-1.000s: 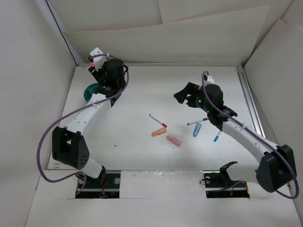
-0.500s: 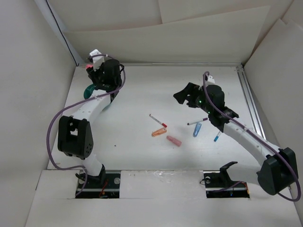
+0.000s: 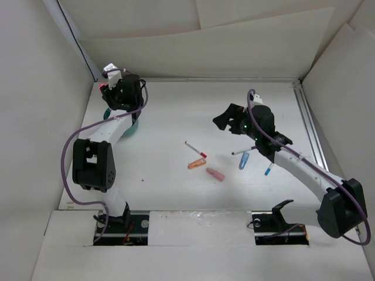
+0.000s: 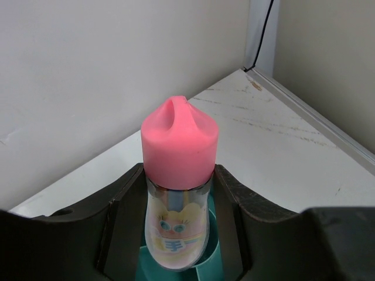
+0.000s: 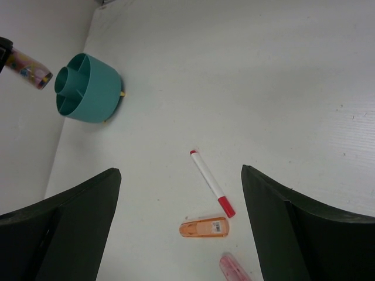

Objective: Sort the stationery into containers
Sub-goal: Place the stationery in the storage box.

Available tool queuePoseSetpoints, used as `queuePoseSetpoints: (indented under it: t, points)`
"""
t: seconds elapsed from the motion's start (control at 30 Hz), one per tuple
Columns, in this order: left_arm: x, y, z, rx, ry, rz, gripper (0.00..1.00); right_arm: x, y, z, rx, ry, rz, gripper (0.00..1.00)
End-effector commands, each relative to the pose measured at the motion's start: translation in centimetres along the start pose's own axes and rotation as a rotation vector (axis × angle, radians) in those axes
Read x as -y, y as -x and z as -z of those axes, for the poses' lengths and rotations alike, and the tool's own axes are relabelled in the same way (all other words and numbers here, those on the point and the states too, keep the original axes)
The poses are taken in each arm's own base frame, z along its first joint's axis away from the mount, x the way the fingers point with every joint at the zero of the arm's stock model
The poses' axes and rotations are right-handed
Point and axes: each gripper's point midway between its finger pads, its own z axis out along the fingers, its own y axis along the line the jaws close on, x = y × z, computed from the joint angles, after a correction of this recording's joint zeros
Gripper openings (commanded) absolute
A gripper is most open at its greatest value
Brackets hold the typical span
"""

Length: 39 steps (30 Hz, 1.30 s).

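Note:
My left gripper [image 3: 112, 93] is shut on a stubby marker with a pink cap [image 4: 179, 140] and a cartoon-printed body, held nearly upright just above the teal divided cup [image 4: 210, 266]. The right wrist view shows the cup [image 5: 88, 88] and the held marker [image 5: 29, 69] beside its rim. My right gripper [image 3: 221, 120] is open and empty, hovering above the table. Below it lie a white pen with a red cap [image 5: 211, 183], an orange piece [image 5: 203, 227] and a pink piece [image 5: 233, 268]. A purple-tipped pen [image 3: 244, 151], a light-blue piece [image 3: 243, 161] and a blue pen [image 3: 269, 170] lie under the right arm.
The cup [image 3: 133, 124] stands near the back left corner, close to the white left wall and back wall. A metal rail [image 3: 309, 126] runs along the table's right edge. The loose stationery lies in the table's middle.
My left gripper has moved left and down with the pink-capped marker, ending over the cup. My right gripper has barely moved.

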Motion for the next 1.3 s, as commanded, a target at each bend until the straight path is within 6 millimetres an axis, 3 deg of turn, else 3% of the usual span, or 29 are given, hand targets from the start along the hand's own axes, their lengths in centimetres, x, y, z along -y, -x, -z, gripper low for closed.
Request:
queuePoseSetpoints:
  t: [0.0,0.43,0.67,1.0,1.27]
  points:
    - [0.1,0.9,-0.2,0.033,0.005,0.048,0.04,-1.8,1.2,-0.2,0.043,0.061,0.025,0.9]
    - [0.9,-1.8,-1.0,0.006,0.003,0.002,0.06,-2.1,1.3,-0.2,0.045,0.074,0.035,0.9]
    - [1.1,-1.3,-1.0,0.015,0.001,0.018,0.08,-2.4,1.2,-0.4,0.04,0.081,0.047,0.9]
    - [0.8,-1.8,-1.1,0.017,0.009,0.009,0.3,-2.5,0.7,-0.6,0.027,0.082,0.048,0.9]
    - [0.6,-1.4,-1.0,0.024,0.017,0.017,0.36,-2.6,0.6,-0.6,0.022,0.09,0.049,0.9]
